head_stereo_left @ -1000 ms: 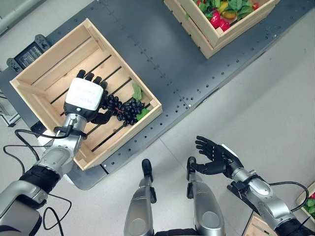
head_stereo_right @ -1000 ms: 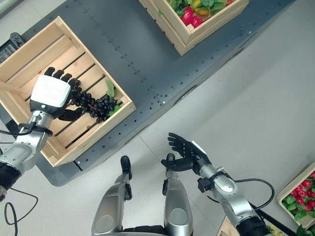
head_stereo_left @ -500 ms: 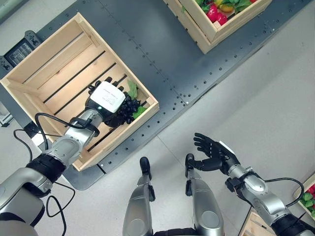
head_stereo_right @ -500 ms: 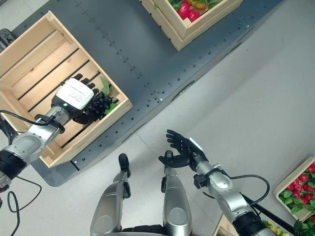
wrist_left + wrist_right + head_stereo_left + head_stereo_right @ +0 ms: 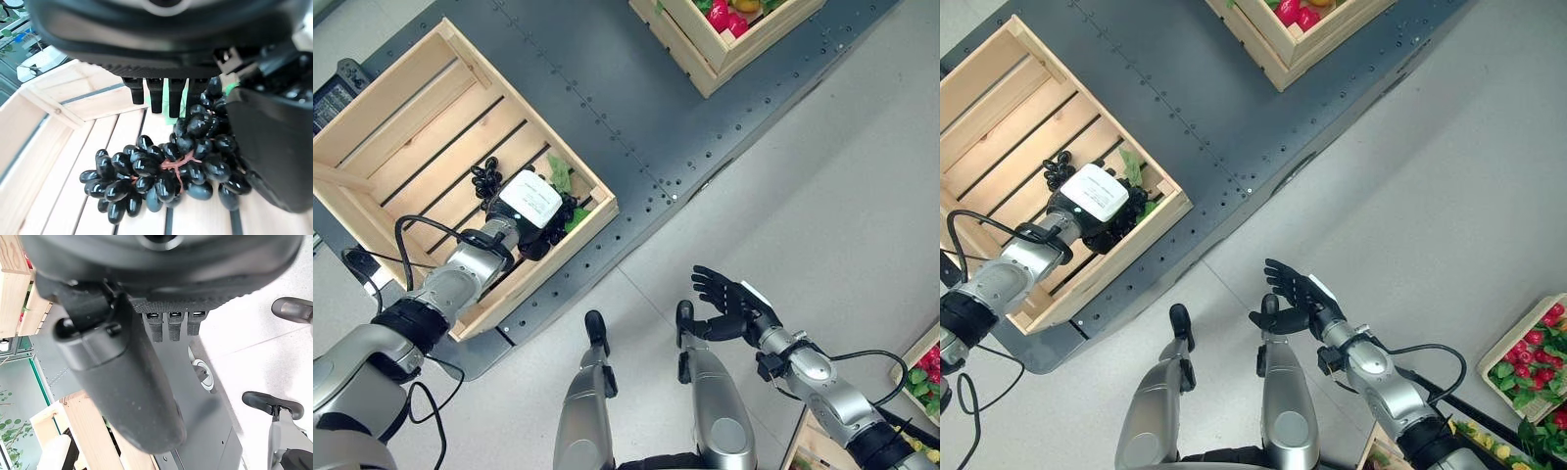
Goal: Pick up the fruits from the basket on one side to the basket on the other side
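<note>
A bunch of black grapes (image 5: 146, 171) with a green leaf (image 5: 558, 176) lies on the slats of the wooden crate (image 5: 548, 269) at my left. My left hand (image 5: 530, 201) is low over the bunch near the crate's right corner and is open. Its fingers (image 5: 154, 95) are straight above the grapes and its thumb rests beside them. One end of the bunch (image 5: 487, 177) shows past the fingers. My right hand (image 5: 736, 305) hovers open over the floor, thumb (image 5: 122, 382) out. A second crate (image 5: 754, 51), at the top, holds red fruit and green leaves.
Both crates stand on a dark grey perforated metal platform (image 5: 636, 108) that runs diagonally. Pale floor lies to the right of it. A third box with red fruit (image 5: 1528, 362) sits at the lower right edge.
My left hand has slid from the crate's middle over the grapes towards the crate's right corner. The grapes have stayed on the slats. The camera has shifted a little. The right hand has not moved.
</note>
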Available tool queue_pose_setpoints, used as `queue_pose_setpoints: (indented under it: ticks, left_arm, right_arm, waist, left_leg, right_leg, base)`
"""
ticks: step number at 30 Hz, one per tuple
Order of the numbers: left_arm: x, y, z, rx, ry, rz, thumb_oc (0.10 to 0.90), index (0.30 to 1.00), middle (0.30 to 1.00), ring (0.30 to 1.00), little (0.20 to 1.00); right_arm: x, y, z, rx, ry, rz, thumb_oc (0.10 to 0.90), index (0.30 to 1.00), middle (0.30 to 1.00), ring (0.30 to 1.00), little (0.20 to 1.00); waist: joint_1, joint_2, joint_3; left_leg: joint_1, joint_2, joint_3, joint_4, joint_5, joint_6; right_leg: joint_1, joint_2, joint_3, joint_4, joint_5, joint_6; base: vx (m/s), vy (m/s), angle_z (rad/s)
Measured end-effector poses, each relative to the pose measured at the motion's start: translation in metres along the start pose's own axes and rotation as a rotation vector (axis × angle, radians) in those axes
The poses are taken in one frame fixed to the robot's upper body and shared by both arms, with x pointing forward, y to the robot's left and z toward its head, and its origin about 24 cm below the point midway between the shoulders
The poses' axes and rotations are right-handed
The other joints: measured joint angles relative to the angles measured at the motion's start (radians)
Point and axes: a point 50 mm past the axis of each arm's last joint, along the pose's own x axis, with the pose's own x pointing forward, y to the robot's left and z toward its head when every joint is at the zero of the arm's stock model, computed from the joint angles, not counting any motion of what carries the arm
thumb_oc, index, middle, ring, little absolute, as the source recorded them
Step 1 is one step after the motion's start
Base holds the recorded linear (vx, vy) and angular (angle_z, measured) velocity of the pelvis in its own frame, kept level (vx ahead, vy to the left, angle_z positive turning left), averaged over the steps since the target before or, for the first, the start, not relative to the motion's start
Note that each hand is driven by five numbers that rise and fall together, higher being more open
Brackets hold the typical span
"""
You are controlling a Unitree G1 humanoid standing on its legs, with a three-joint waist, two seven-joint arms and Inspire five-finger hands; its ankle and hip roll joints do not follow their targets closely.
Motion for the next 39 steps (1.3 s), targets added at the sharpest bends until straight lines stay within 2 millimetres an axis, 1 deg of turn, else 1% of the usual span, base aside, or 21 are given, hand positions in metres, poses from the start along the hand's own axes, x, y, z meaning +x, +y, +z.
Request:
queue_pose_setpoints:
  ticks: [3,9,14,21,23,25,27,30,31,33,35,37,39]
  left_arm:
    - [0.004,0.003,0.006,0.019,0.032,-0.001,0.4,0.3,0.3,0.3,0.3]
    - [0.005,-0.001,0.003,0.051,0.075,-0.021,0.4,0.3,0.3,0.3,0.3]
    - [0.003,-0.006,0.0,0.068,0.11,-0.011,0.4,0.3,0.3,0.3,0.3]
    - [-0.006,-0.021,0.003,0.076,0.12,0.04,0.4,0.3,0.3,0.3,0.3]
    - [-0.011,-0.026,0.004,0.035,0.136,0.075,0.4,0.3,0.3,0.3,0.3]
    - [-0.018,-0.033,0.003,-0.041,0.172,0.108,0.4,0.3,0.3,0.3,0.3]
    - [-0.031,-0.041,-0.002,-0.174,0.259,0.175,0.4,0.3,0.3,0.3,0.3]
    - [-0.045,-0.047,-0.011,-0.279,0.375,0.254,0.4,0.3,0.3,0.3,0.3]
    - [-0.053,-0.049,-0.016,-0.324,0.431,0.297,0.4,0.3,0.3,0.3,0.3]
    - [-0.065,-0.05,-0.02,-0.38,0.491,0.378,0.4,0.3,0.3,0.3,0.3]
    - [-0.074,-0.05,-0.019,-0.435,0.534,0.454,0.4,0.3,0.3,0.3,0.3]
    - [-0.079,-0.043,-0.017,-0.491,0.57,0.547,0.4,0.3,0.3,0.3,0.3]
    - [-0.086,-0.038,-0.013,-0.549,0.609,0.626,0.4,0.3,0.3,0.3,0.3]
  right_arm:
    - [0.002,0.002,0.001,-0.001,-0.002,0.007,0.8,0.9,0.9,0.9,0.9]
    - [0.003,0.006,-0.003,0.008,0.012,0.016,0.8,0.9,0.9,0.9,0.9]
    - [0.006,0.011,-0.004,0.027,0.005,0.022,0.8,0.9,0.9,0.9,0.9]
    - [0.006,0.013,-0.004,0.034,0.001,0.023,0.8,0.9,0.9,0.9,0.9]
    - [0.006,0.014,-0.005,0.042,0.003,0.024,0.8,0.9,0.9,0.9,0.9]
    - [0.005,0.016,-0.008,0.053,0.008,0.022,0.8,0.9,0.9,0.9,0.9]
    - [0.0,0.018,-0.015,0.072,0.021,0.015,0.8,0.9,0.9,0.9,0.9]
    - [-0.004,0.021,-0.02,0.109,0.019,-0.003,0.8,0.9,0.9,0.9,0.9]
    - [-0.005,0.022,-0.022,0.129,0.015,-0.016,0.8,0.9,0.9,0.9,0.9]
    - [-0.007,0.022,-0.023,0.152,0.01,-0.035,0.8,0.9,0.9,0.9,0.9]
    - [-0.008,0.019,-0.021,0.154,-0.004,-0.051,0.8,0.9,0.9,0.9,0.9]
    - [-0.01,0.016,-0.017,0.158,-0.024,-0.065,0.8,0.9,0.9,0.9,0.9]
    - [-0.006,0.015,-0.009,0.16,-0.061,-0.067,0.8,0.9,0.9,0.9,0.9]
  waist:
    - [-0.001,-0.002,0.0]
    - [0.0,-0.021,0.0]
    - [0.0,-0.031,-0.001]
    - [0.007,-0.032,-0.001]
    - [0.01,-0.032,-0.001]
    - [0.015,-0.032,-0.001]
    - [0.033,-0.031,-0.001]
    - [0.045,-0.029,-0.002]
    - [0.049,-0.028,-0.003]
    - [0.063,-0.026,-0.004]
    - [0.081,-0.017,-0.009]
    - [0.09,-0.007,-0.017]
    - [0.104,-0.004,-0.018]
  left_leg:
    - [-0.003,0.002,-0.004,0.006,0.0,0.0]
    - [-0.01,0.011,-0.012,0.017,-0.002,-0.004]
    - [-0.008,0.011,-0.014,0.018,-0.002,-0.004]
    - [0.028,0.011,-0.018,0.012,-0.002,-0.005]
    - [0.048,0.011,-0.019,0.006,-0.001,-0.006]
    - [0.081,0.01,-0.021,-0.015,0.003,-0.01]
    - [0.129,0.01,-0.025,-0.043,0.008,-0.013]
    - [0.165,0.009,-0.038,-0.072,0.013,-0.015]
    - [0.182,0.008,-0.045,-0.089,0.017,-0.016]
    - [0.215,0.006,-0.05,-0.114,0.019,-0.016]
    - [0.244,0.0,-0.062,-0.135,0.02,-0.017]
    - [0.257,-0.006,-0.075,-0.152,0.02,-0.017]
    - [0.293,-0.009,-0.077,-0.175,0.022,-0.016]
  right_leg:
    - [0.0,0.001,-0.003,0.001,0.0,0.0]
    - [0.002,0.009,-0.008,0.001,0.001,-0.006]
    - [0.007,0.009,-0.01,0.001,0.002,-0.007]
    - [0.047,0.009,-0.019,-0.004,0.002,-0.007]
    - [0.068,0.009,-0.022,-0.011,0.001,-0.007]
    - [0.099,0.01,-0.024,-0.028,0.002,-0.007]
    - [0.151,0.013,-0.031,-0.056,0.002,-0.006]
    - [0.194,0.015,-0.043,-0.089,0.004,-0.004]
    - [0.221,0.015,-0.055,-0.11,0.007,-0.002]
    - [0.261,0.017,-0.063,-0.143,0.01,-0.001]
    - [0.305,0.016,-0.08,-0.181,0.016,0.002]
    - [0.336,0.015,-0.085,-0.211,0.018,0.005]
    - [0.375,0.014,-0.085,-0.236,0.02,0.008]
  base:
    - [0.0,-0.044,0.02]
    - [0.0,-0.032,0.01]
    - [0.0,-0.008,0.01]
    - [0.0,-0.01,0.01]
    - [0.02,-0.01,0.03]
    - [0.04,-0.003,0.01]
    - [0.04,-0.005,0.06]
    - [0.06,-0.019,0.14]
    - [0.06,-0.025,0.17]
    - [0.06,-0.039,0.15]
    - [0.05,-0.038,0.2]
    - [0.05,-0.045,0.26]
    - [0.05,-0.04,0.12]
